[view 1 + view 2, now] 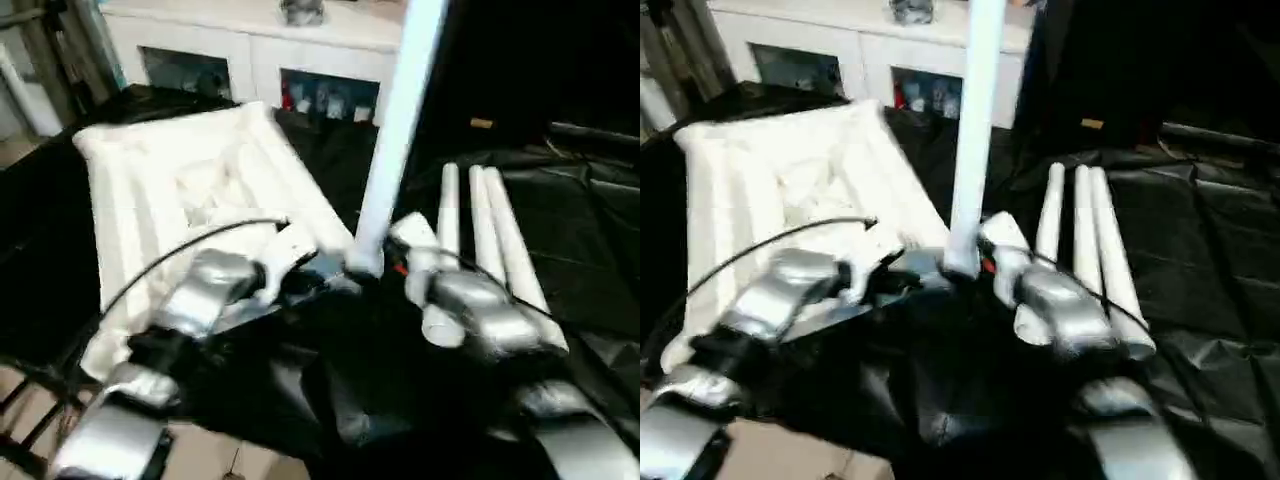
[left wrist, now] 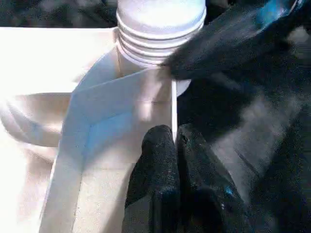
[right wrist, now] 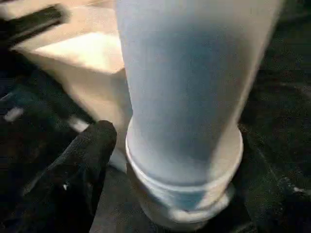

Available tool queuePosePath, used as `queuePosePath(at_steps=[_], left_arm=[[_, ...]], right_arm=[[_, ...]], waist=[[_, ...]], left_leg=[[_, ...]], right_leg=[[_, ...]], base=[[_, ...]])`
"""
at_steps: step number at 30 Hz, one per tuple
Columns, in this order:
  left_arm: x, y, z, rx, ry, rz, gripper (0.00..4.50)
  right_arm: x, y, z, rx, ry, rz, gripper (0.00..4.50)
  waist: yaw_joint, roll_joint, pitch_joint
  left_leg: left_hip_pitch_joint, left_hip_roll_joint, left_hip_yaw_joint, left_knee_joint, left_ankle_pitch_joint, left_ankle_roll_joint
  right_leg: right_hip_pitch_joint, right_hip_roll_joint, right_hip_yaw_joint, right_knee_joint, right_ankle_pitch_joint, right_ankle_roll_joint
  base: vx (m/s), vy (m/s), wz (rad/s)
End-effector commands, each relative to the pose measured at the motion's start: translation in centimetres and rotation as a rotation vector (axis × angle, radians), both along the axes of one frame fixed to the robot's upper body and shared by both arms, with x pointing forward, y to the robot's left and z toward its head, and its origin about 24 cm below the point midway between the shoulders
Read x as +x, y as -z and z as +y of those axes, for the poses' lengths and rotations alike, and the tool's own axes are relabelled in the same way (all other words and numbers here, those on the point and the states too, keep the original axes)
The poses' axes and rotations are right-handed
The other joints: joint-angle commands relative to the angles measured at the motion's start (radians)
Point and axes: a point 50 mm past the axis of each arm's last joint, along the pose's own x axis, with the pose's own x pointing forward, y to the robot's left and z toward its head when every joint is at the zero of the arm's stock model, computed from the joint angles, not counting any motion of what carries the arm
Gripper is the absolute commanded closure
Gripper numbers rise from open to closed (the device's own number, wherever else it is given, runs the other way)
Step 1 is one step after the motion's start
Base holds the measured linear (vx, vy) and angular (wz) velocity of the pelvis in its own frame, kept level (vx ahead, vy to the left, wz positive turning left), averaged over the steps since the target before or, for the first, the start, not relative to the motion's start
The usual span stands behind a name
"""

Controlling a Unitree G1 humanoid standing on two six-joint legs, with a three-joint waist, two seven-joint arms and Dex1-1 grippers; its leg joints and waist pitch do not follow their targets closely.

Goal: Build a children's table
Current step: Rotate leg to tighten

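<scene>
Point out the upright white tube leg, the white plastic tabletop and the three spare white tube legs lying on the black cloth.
Upright white tube leg [image 1: 398, 120]: left eye view, mid-shaft.
White plastic tabletop [image 1: 150, 190]: left eye view, ribbed underside.
Three spare white tube legs [image 1: 1080, 240]: right eye view, middle tube's shaft.

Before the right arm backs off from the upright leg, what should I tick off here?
1. Upright leg seated in the tabletop corner socket: cannot tell how deep; threads show above the socket in the left wrist view.
2. Leg standing straight: not ok, leans slightly.
3. Left end effector pinching the tabletop edge: ok, shut on it.
4. Right end effector free of the leg: cannot tell.
5. Three spare legs lying on the black cloth: ok.
</scene>
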Motion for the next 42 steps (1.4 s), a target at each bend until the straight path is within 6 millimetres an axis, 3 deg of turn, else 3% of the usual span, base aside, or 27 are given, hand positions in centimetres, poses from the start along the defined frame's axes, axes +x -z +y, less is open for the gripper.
queuePosePath(at_steps=[1,7,13,21,24,27,28,30,31,34,36,39,42], left_arm=[[-0.4,-0.7,-1.3,-0.055,0.094,-0.026,4.50],[-1.2,-0.9,-0.3,-0.041,0.228,0.003,4.50],[-1.3,-0.7,0.1,-0.016,0.258,0.012,4.50],[-1.4,-0.4,0.1,-0.006,0.249,0.010,4.50],[-0.7,-0.3,-0.5,-0.019,0.144,-0.012,4.50],[-0.1,-0.4,-0.9,-0.021,0.070,-0.032,4.50],[0.2,-0.4,-1.1,-0.020,0.042,-0.038,4.50],[0.9,-0.6,-2.0,-0.040,-0.063,-0.040,4.50],[1.4,-0.7,-2.9,-0.055,-0.141,-0.045,4.50],[1.7,-0.9,-3.6,-0.064,-0.185,-0.051,4.50],[1.9,-1.2,-4.7,-0.076,-0.201,-0.062,4.50],[1.6,-1.5,-5.6,-0.096,-0.161,-0.068,4.50],[1.3,-1.5,-5.6,-0.093,-0.124,-0.071,4.50]], right_arm=[[-1.0,-0.2,1.6,0.028,-0.164,0.024,0.68],[-2.2,-0.3,0.5,0.006,-0.276,0.050,0.68],[-3.0,-0.4,0.8,0.015,-0.327,0.078,1.33],[-3.2,-0.2,1.1,0.020,-0.320,0.101,1.72],[-2.2,0.6,1.4,-0.018,-0.173,0.102,1.76],[-1.2,1.2,1.4,-0.068,-0.036,0.095,1.78],[-0.8,1.5,1.4,-0.088,0.019,0.093,1.78],[0.5,2.1,1.5,-0.123,0.214,0.113,1.78],[1.1,2.3,2.0,-0.128,0.320,0.122,1.78],[1.5,2.5,2.4,-0.138,0.403,0.125,1.78],[1.9,2.5,3.2,-0.151,0.475,0.106,1.78],[1.9,2.1,4.5,-0.099,0.432,0.099,1.08],[1.9,1.8,5.0,-0.063,0.380,0.094,0.97]], waist=[[0.003,0.000,-0.056],[0.011,0.002,-0.056],[0.023,0.003,-0.057],[0.030,0.000,-0.058],[0.027,-0.002,-0.056],[0.021,-0.003,-0.052],[0.014,-0.004,-0.048],[-0.001,-0.003,-0.047],[-0.004,-0.004,-0.048],[-0.006,-0.003,-0.050],[-0.005,-0.003,-0.053],[-0.003,-0.003,-0.058],[-0.002,-0.001,-0.059]], left_leg=[[0.008,0.021,0.003,-0.061,-0.165,0.081],[0.009,0.025,0.005,-0.062,-0.173,0.062],[0.011,0.025,0.005,-0.062,-0.164,0.053],[0.010,0.023,0.004,-0.061,-0.150,0.044],[0.009,0.023,0.005,-0.062,-0.151,0.040],[0.014,0.021,0.002,-0.066,-0.203,0.009],[0.010,0.018,-0.001,-0.070,-0.228,-0.002],[0.017,0.016,-0.004,-0.071,-0.265,-0.026],[0.015,0.015,-0.004,-0.070,-0.259,-0.026],[0.017,0.014,-0.002,-0.067,-0.249,-0.021],[0.012,0.014,-0.001,-0.066,-0.219,-0.008],[0.007,0.013,0.001,-0.063,-0.163,0.013],[0.008,0.013,0.004,-0.061,-0.141,0.033]], right_leg=[[0.056,-0.065,0.037,-0.067,-0.095,-0.247],[0.053,-0.065,0.036,-0.066,-0.114,-0.247],[0.053,-0.066,0.036,-0.064,-0.104,-0.241],[0.055,-0.067,0.037,-0.061,-0.089,-0.238],[0.052,-0.067,0.038,-0.063,-0.103,-0.233],[0.048,-0.071,0.039,-0.074,-0.220,-0.211],[0.049,-0.070,0.038,-0.078,-0.275,-0.197],[0.043,-0.071,0.038,-0.087,-0.373,-0.174],[0.045,-0.071,0.039,-0.086,-0.369,-0.171],[0.042,-0.069,0.039,-0.088,-0.347,-0.172],[0.045,-0.068,0.041,-0.083,-0.284,-0.180],[0.053,-0.063,0.039,-0.071,-0.154,-0.202],[0.055,-0.063,0.039,-0.065,-0.081,-0.227]], base=[[0.000,0.000,0.00],[0.000,0.000,0.00],[0.000,0.000,0.00],[0.000,0.000,0.00],[0.000,0.000,0.00],[0.000,0.000,0.00],[0.000,0.000,0.00],[0.000,0.000,0.00],[0.000,0.000,0.00],[0.000,0.000,0.00],[0.000,0.000,0.00],[0.000,0.000,0.00],[0.000,0.000,0.00]])
